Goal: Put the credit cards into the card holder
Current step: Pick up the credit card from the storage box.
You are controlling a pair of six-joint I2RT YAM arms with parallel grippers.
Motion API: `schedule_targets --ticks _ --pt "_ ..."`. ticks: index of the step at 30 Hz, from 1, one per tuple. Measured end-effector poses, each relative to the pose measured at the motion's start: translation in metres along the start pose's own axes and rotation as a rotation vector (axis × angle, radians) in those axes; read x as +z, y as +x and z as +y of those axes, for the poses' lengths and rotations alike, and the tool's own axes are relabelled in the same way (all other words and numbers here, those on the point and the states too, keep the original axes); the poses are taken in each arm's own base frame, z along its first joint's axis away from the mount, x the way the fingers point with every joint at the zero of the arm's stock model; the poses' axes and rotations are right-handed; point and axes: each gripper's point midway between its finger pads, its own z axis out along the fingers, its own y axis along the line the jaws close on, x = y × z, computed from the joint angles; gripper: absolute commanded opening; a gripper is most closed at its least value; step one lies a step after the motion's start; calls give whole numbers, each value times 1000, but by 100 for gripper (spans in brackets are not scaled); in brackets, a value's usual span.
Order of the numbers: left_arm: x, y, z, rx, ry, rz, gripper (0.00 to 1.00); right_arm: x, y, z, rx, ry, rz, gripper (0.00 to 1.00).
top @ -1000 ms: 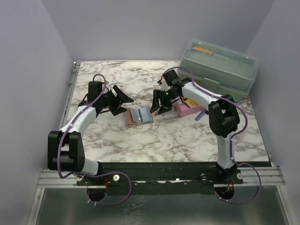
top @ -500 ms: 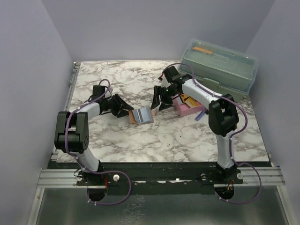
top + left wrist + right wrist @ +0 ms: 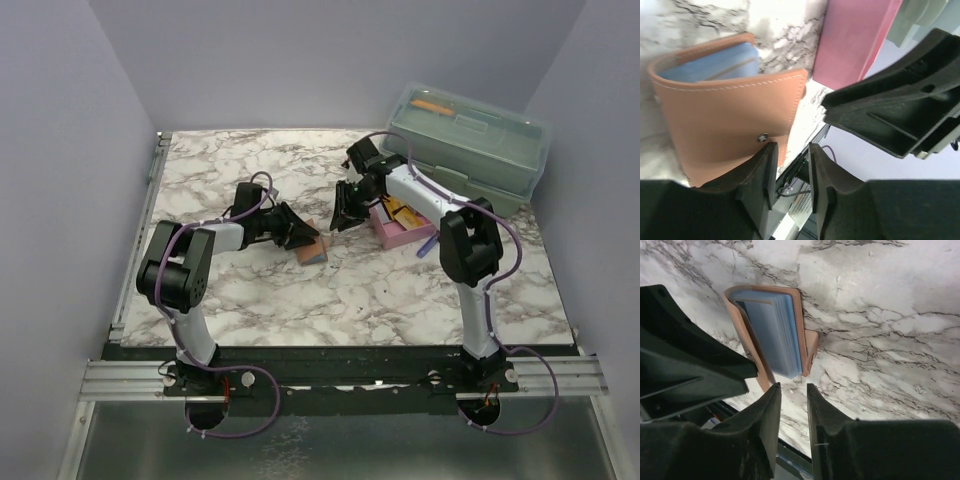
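The reddish-brown card holder [image 3: 313, 247] stands half folded on the marble, its flap [image 3: 730, 115] tilted up. A stack of blue credit cards [image 3: 772, 335] sits in it, also seen edge-on in the right wrist view. My left gripper [image 3: 296, 232] is at the holder's left side. Its fingers [image 3: 765, 170] press against the flap's outside, with a narrow empty gap between them. My right gripper [image 3: 346, 214] hovers just right of the holder, narrowly open with nothing between its fingertips [image 3: 770, 405]. An orange-yellow card [image 3: 401, 212] lies in the pink tray.
The pink tray [image 3: 392, 233] sits right of the right gripper, with a blue-handled screwdriver [image 3: 427, 246] beside it. A large grey-green toolbox [image 3: 470, 140] stands at the back right. The two grippers face each other closely across the holder.
The left arm swung right to the holder and tipped its flap up, so the flat-open holder is now half folded. Both grippers narrowed. The right gripper drew back slightly.
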Motion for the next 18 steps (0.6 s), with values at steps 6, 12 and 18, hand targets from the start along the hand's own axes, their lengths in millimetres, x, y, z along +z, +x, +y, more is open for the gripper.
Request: schedule_targets --ticks 6,12,18 --pt "7 -4 18 -41 -32 3 23 2 -3 -5 4 4 -3 30" --pt "12 -9 32 -44 -90 -7 14 11 0 -8 5 -8 22 31" --pt "14 -11 42 -45 -138 -3 6 20 5 -14 8 -6 46 23"
